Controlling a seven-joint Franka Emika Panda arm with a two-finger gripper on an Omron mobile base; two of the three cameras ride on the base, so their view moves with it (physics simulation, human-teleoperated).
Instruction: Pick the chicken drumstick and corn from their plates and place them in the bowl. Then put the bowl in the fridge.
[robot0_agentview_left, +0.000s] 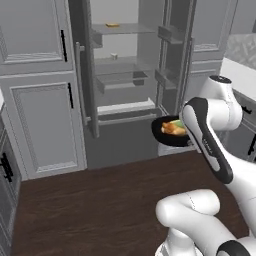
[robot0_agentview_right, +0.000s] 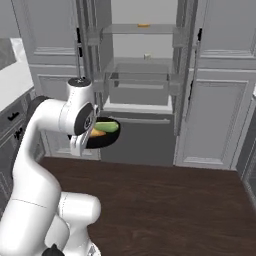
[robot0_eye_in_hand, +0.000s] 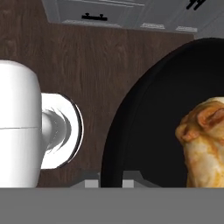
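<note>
Bowl (robot0_agentview_left: 166, 132): carried in the air before the open fridge (robot0_agentview_left: 125, 65), holding the drumstick (robot0_agentview_left: 173, 129) and corn (robot0_agentview_right: 106, 126).
Gripper (robot0_eye_in_hand: 111, 180): we see it clamped on the bowl's rim.
Floor (robot0_agentview_left: 90, 210): dark wood planks.
Room: we see grey cabinets (robot0_agentview_left: 45, 120) beside the fridge.

Dark wood-plank floor (robot0_agentview_left: 90, 210) is running across the room. Grey panelled cabinets (robot0_agentview_left: 45, 125) with black handles (robot0_agentview_left: 70, 95) are standing on both sides of the open unit. A pale countertop (robot0_agentview_right: 12, 77) is sitting at the side, with drawers (robot0_agentview_right: 12, 120) showing beneath it.
</note>
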